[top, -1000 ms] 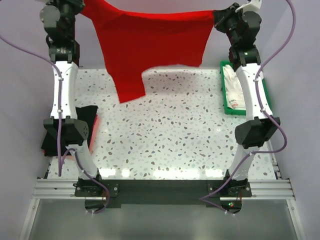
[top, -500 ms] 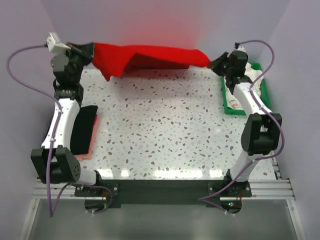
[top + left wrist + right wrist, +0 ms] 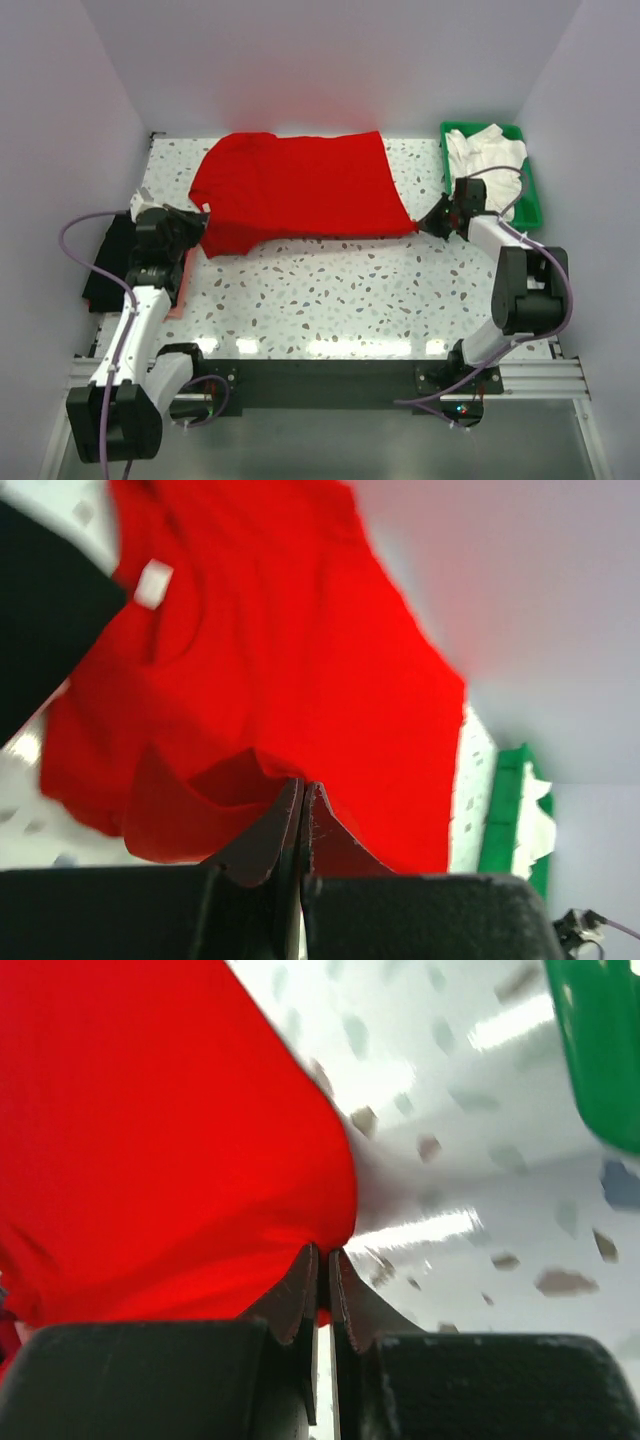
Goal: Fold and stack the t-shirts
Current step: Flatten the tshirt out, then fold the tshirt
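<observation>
Noting black t-shirt (image 3: 108,262) lying at left edge of table (image 3: 330,290), beside left arm. Pinching near-left edge of red t-shirt (image 3: 295,190) with left gripper (image 3: 203,213), jaws closed on cloth. Seeing shirt spread flat over far half of table. Clamping its near-right corner with right gripper (image 3: 426,222), likewise closed on cloth. Noting white t-shirts (image 3: 485,155) heaped in green tray (image 3: 532,200), far right

Left tool (image 3: 303,788) pinching red t-shirt (image 3: 300,650); green tray (image 3: 500,810) beyond.
</observation>
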Tool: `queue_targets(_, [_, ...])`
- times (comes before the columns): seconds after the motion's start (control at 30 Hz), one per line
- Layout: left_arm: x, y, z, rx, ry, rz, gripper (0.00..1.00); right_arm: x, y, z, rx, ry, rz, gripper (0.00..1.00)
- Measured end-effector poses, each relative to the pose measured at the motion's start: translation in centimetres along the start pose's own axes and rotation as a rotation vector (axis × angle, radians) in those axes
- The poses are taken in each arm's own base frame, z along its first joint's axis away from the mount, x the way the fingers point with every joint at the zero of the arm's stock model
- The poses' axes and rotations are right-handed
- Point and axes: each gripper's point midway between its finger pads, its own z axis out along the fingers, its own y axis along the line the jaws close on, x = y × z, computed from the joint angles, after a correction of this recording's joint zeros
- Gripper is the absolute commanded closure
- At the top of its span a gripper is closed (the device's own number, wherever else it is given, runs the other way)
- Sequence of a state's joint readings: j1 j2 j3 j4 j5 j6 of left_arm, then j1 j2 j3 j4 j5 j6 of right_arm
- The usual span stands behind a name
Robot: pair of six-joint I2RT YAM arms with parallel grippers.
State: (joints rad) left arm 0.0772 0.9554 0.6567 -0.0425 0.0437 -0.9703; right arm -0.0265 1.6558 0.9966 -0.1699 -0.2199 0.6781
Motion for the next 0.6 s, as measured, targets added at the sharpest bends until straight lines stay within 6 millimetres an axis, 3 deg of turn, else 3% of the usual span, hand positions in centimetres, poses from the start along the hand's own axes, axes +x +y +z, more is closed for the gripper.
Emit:
queue_targets(0.13, [4.7,5.1,-2.0,-0.141,0.097,-0.015,1.00,3.5,-3.0,-1.8,0.053,0.036,0.016,1.00])
queue_targets(0.27, [7.9,8.2,-4.7,-0.238,0.156,-0.016,1.00,5.7,-5.1,-3.9,0.100,0.031,0.013,1.00])
queue_targets(0.47, [9.5,10.8,-8.0,-0.305,0.164,-0.058,1.00,7.0,-7.9,-6.8,0.180,-0.021,0.012,1.00])
queue_targets(0.6, [10.4,11.6,-8.9,-0.337,0.190,-0.078,1.00,6.4,-8.8,-8.4,0.222,-0.067,0.022,1.00])
